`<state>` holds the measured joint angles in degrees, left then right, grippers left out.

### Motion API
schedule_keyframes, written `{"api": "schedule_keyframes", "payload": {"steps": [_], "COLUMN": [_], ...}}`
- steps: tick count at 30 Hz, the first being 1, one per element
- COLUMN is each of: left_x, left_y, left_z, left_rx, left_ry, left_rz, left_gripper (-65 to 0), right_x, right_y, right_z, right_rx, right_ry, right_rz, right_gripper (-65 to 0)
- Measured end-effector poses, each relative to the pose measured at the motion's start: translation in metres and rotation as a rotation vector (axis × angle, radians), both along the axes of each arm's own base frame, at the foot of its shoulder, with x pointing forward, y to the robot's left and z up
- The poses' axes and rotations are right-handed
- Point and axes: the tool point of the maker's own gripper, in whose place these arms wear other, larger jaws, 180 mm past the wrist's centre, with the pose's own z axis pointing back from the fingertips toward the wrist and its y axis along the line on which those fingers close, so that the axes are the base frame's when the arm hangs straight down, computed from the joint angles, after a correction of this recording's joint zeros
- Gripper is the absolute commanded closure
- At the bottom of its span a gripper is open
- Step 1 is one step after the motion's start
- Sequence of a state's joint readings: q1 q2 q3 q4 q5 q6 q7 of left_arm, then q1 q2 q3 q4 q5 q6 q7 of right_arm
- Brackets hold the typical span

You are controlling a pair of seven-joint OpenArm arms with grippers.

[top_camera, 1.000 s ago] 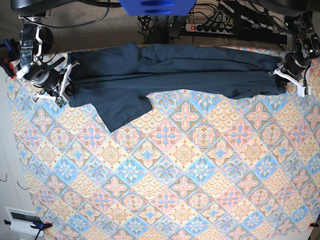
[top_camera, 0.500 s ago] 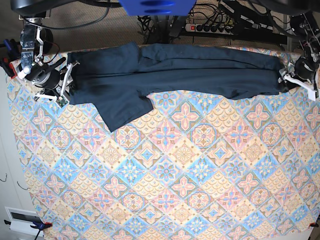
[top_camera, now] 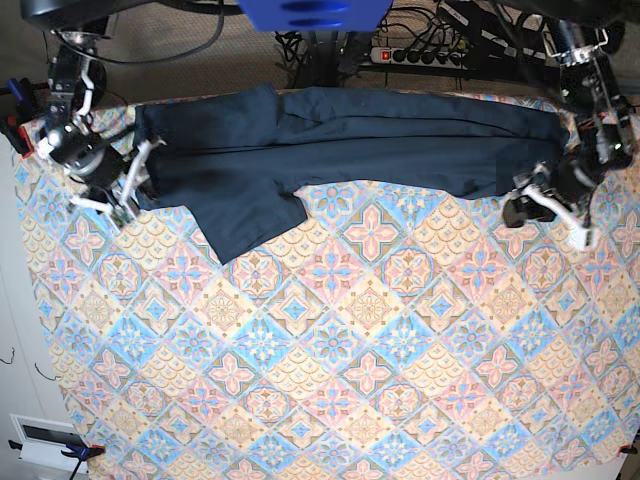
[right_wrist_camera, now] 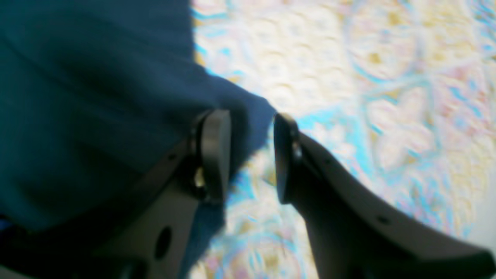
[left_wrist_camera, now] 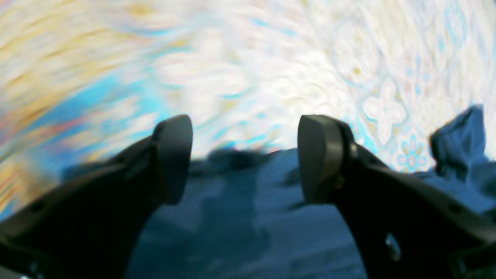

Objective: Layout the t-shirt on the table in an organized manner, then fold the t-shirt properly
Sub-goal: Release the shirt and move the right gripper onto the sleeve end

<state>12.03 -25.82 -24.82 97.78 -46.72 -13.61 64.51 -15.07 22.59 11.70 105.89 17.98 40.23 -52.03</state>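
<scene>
The t-shirt is lying stretched in a long, narrow band along the far edge of the bench, folded over on itself lengthwise, with one sleeve or flap spilling out toward the near side at the right arm's end. The right gripper is sitting at that end of the cloth; in the right wrist view its jaws are standing apart with a corner of navy fabric lying between them, and nothing is being pinched. The left gripper is hovering by the opposite end, just off the near edge of the shirt; the left wrist view shows its jaws spread wide with cloth below them and none clamped. That view is smeared by motion, so whether the tips are touching the fabric is hard to judge. The layout is looking only half done: the garment is straight but doubled up and bunched at both ends, not spread flat. The risk from here is that a new grasp takes several stacked layers at once, because the edges are lying on top of each other, and a pull would then drag the whole band instead of opening it. Uneven pulling from the two ends could also twist the shirt or slide it off the far edge, which it is already hugging
</scene>
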Motion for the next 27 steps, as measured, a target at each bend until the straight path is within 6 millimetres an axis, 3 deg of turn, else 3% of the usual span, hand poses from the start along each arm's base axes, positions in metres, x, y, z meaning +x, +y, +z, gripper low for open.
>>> {"api": "schedule_keyframes", "payload": {"steps": [5,8,10,12,15,18,20,22,27], "left_x": [0.018,0.016,0.010,0.011,0.012,0.012,0.012,0.013,0.013], "left_y": [-0.034,-0.036,-0.033,-0.036,-0.037,-0.032,-0.032,-0.034,-0.029], "left_z": [-0.020,-0.045,-0.060,-0.061,-0.059,-0.059,-0.058,-0.058,-0.057], "left_rx": [0.118,0.181,0.216,0.217,0.218,0.230,0.233,0.226,0.238], "left_ry": [0.046,0.120,0.179,0.179,0.170,0.174,0.174,0.169,0.173], "left_rz": [-0.110,-0.125,-0.135,-0.146,-0.149,-0.145,-0.145,-0.146,-0.141], "left_gripper": [-41.4,-41.3,-40.7,-36.4,-24.4,-13.0,-5.0,0.0,0.0], "right_x": [0.046,0.053,0.042,0.030,0.000,-0.049,-0.068,-0.075,-0.076], "right_y": [0.043,0.056,0.067,0.091,0.138,0.159,0.172,0.177,0.176], "right_z": [0.029,0.035,0.020,0.007,-0.011,-0.043,-0.056,-0.072,-0.086], "right_rx": [0.039,0.044,0.026,0.040,0.095,0.064,0.080,0.104,0.233], "right_ry": [-0.115,-0.135,-0.079,-0.038,0.026,0.168,0.220,0.265,0.311], "right_rz": [0.122,0.163,0.198,0.272,0.415,0.559,0.617,0.622,0.560], "right_gripper": [-19.1,-19.2,-19.2,-19.2,-19.0,-19.0,-18.9,-18.9,-18.9]}}
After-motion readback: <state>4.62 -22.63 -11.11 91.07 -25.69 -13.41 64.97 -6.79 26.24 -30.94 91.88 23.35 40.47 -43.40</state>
